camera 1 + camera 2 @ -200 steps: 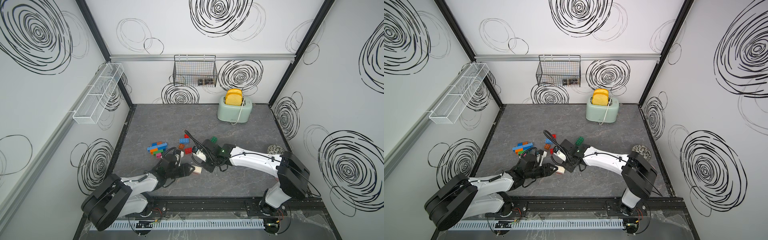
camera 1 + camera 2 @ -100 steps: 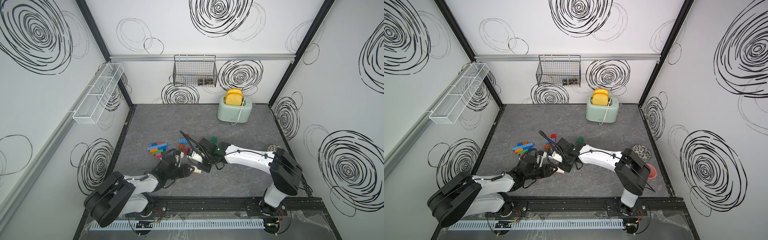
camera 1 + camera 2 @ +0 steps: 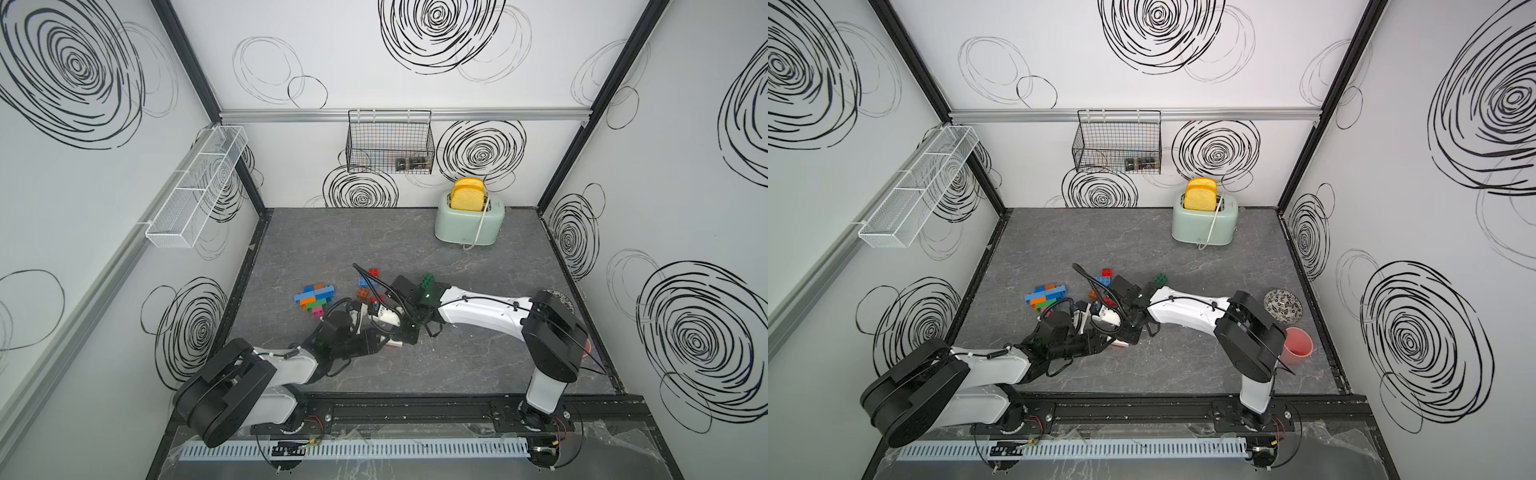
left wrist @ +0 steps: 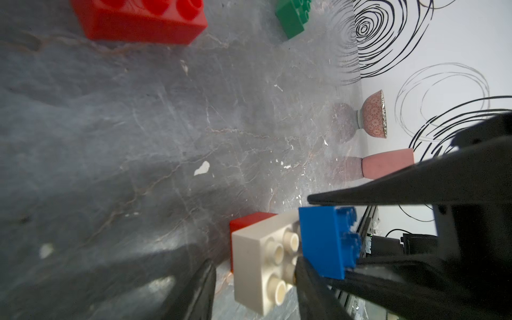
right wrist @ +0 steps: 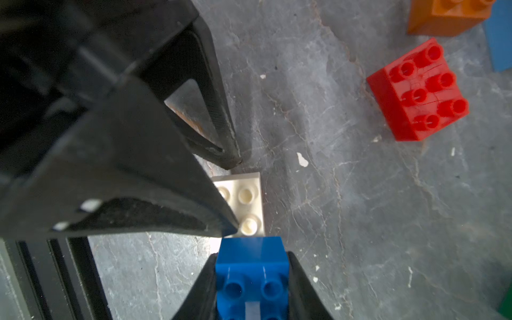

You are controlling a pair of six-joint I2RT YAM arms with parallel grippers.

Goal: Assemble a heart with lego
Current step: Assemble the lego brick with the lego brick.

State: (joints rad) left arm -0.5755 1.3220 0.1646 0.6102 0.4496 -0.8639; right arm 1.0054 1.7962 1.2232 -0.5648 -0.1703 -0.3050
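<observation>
Multicoloured brick assembly (image 3: 314,296): flat on the table (image 3: 457,365), at ten o'clock from where the grippers meet, apart from both.

Left gripper (image 4: 253,266): fingers set either side of the white brick (image 5: 249,194), which is stacked on a red brick (image 4: 250,220). Whether it is clamped cannot be told.

Right gripper (image 5: 251,256): clenched on a blue brick (image 4: 324,243), whose edge touches the white brick's studded face.

Loose orange brick (image 3: 363,293) and loose red brick (image 3: 374,272): eleven to twelve o'clock. Green brick (image 3: 427,282): one o'clock.
</observation>
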